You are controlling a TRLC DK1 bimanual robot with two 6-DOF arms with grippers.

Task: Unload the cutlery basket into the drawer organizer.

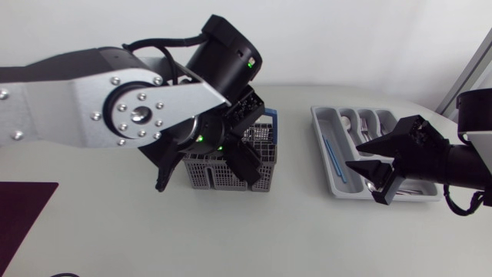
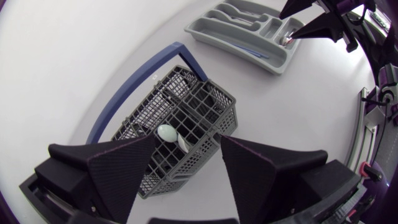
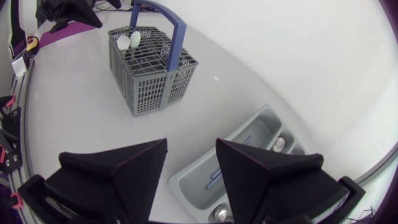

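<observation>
Trouble is likeliest at the basket. The two spoons stand bowl-up and close together, straight below your left gripper, and the blue handle arches just beside that line of descent. If you come down off-centre, a broad finger may land on the grid top or the handle, and I'd expect the light basket to tip or drag. If you close on both spoons at once, one could well slip free on the way across. The smooth, rounded bowls look like poor purchase, so a shallow pinch may let go.

Your left arm reaches in over the basket with the wrist tilted well off straight down. Its fingers are spread wide and nothing is between them.

Your right gripper hangs low over the organizer, also spread and holding nothing. Some cutlery lies in the compartments beneath it, and the basket sits well ahead of it. That arm is moving over the drop-off spot, so a spoon carried across could bring the two grippers together unless you clear it first.
</observation>
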